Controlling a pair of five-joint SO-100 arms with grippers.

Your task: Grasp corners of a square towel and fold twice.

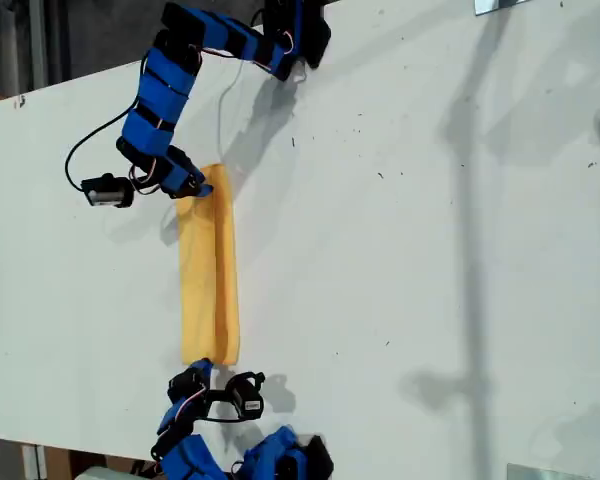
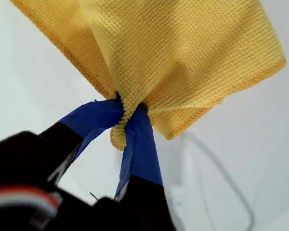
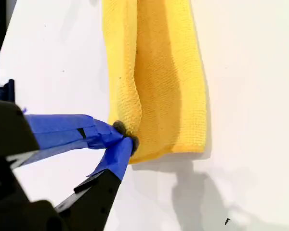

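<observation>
While the towel [image 1: 210,275] lies folded narrow on the table [image 1: 400,250], my first gripper [image 2: 125,122] jaws pinched on one end, my second gripper [image 3: 125,139] jaws pinched on the other.

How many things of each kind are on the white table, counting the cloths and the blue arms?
Yellow-orange towel, folded into a narrow strip: 1
Blue arms: 2, my first gripper and my second gripper each pinching one end of the towel
White table: 1
Total: 4

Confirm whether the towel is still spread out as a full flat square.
No. The towel lies folded into a narrow strip on the table.
</observation>
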